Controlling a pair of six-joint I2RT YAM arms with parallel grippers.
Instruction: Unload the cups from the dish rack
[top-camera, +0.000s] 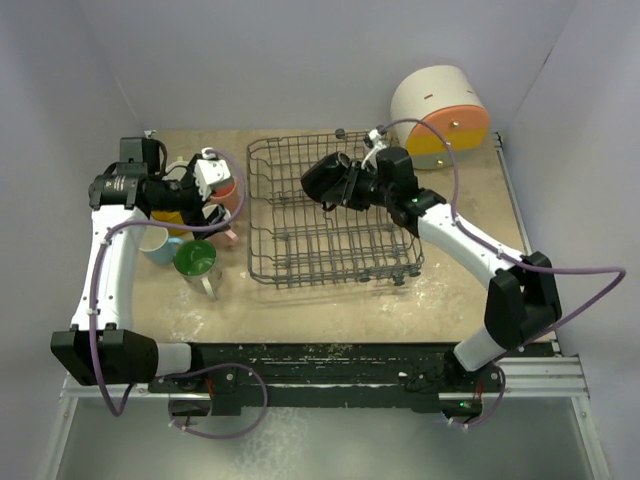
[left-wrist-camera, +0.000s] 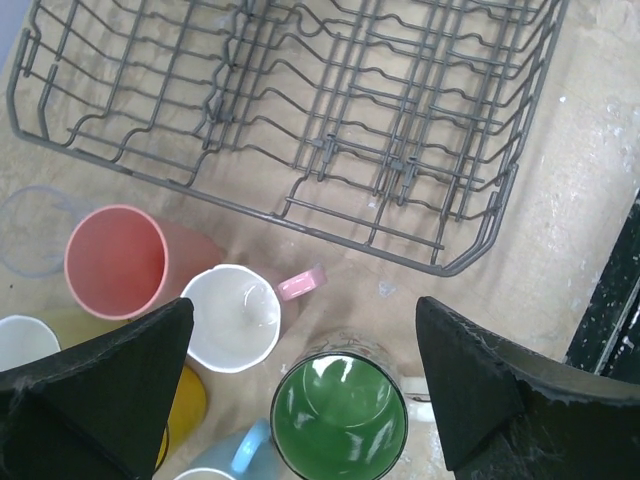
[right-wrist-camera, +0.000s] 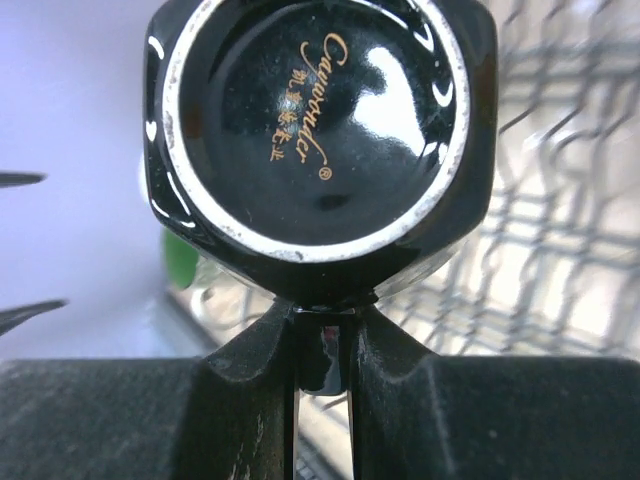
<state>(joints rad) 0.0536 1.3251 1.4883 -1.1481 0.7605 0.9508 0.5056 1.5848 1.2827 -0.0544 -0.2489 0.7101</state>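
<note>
Carriage looks to be the step in hand. The right hand (right-wrist-camera: 322, 345) is clamped on the handle of the black mug (right-wrist-camera: 315, 130), whose base faces that wrist's camera. The mug hangs over the far middle of the rack (top-camera: 300, 240), seemingly lifted off the wires.

To do it well, I'd say raise it above the rack's left wall before swinging left. Turn it slowly, because a grip on the handle alone lets the body swing. Then set it upright on bare bench (top-camera: 330, 310).

The landing spot is the trouble. The unloaded cups (top-camera: 160, 243) crowd the bench just left of the rack, with the salmon cup (left-wrist-camera: 115, 262), white mug (left-wrist-camera: 232, 318) and green cup (left-wrist-camera: 340, 415) close together. The left hand (left-wrist-camera: 302, 310) hovers right over them with its jaws wide apart, gripping nothing. It may need to give way first.

I see no other cup in the rack. The round container (top-camera: 440, 105) sits in the far right corner, well apart.
</note>
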